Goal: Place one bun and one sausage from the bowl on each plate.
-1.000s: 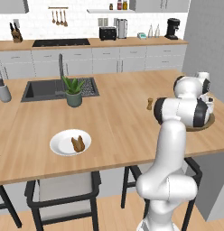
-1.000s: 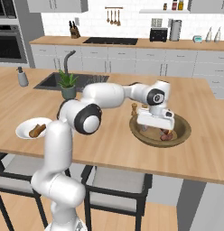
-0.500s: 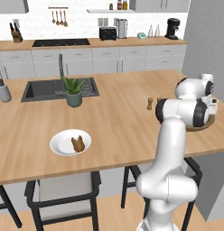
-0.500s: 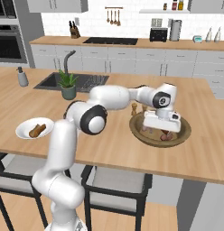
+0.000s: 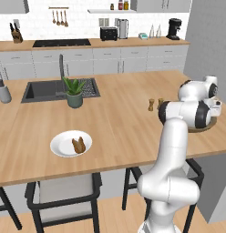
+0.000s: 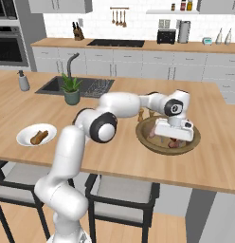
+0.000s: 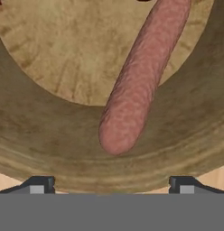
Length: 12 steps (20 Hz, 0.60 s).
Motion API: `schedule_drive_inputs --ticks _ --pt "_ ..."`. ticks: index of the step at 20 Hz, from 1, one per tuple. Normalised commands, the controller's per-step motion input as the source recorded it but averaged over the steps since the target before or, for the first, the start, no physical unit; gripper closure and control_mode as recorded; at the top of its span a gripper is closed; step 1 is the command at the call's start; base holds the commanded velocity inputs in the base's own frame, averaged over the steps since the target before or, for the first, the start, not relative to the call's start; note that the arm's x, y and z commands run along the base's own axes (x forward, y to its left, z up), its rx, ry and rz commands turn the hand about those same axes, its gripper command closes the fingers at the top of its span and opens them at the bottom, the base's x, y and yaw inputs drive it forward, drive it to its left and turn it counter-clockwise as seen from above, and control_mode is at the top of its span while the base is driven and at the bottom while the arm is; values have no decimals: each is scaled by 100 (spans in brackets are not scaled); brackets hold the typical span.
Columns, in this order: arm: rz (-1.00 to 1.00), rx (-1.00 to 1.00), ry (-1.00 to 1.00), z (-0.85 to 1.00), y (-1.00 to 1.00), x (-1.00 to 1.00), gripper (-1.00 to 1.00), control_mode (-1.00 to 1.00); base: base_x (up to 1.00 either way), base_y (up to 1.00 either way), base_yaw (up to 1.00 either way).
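Observation:
The wooden bowl (image 6: 193, 140) stands on the island counter at the right; its edge (image 5: 211, 124) peeks out behind my arm. My gripper (image 6: 172, 140) hangs low over the bowl, open, with nothing between its tips. In the hand view my gripper (image 7: 111, 187) is just above the thick bowl rim (image 7: 50, 149), and a pale pink sausage (image 7: 136, 85) lies on the bowl's floor straight ahead. A white plate (image 5: 60, 144) (image 6: 24, 134) at the counter's near left carries a brown bun (image 6: 39, 137) (image 5: 79, 145). My hand hides much of the bowl's inside, so I cannot make out a bun.
Two small wooden shakers (image 5: 154, 104) (image 6: 140, 114) stand just left of the bowl. A potted plant (image 5: 74, 93) sits beside the sink (image 5: 42, 90), with a soap dispenser (image 5: 3, 92) at the far left. Stools (image 5: 64, 195) are tucked under the near counter edge.
My hand has shifted a little to the right over the bowl and come down toward it. The jaws stay open. The plate and its bun have not moved.

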Motion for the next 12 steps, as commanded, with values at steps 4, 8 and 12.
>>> schedule_drive_inputs --ticks 4,8,12 --pt "0 0 0 -16 0 14 -100 -100 0 0 0" --pt "0 0 1 -25 0 9 -100 -100 0 0 0" --pt "0 0 0 -16 0 15 -100 -100 0 0 0"
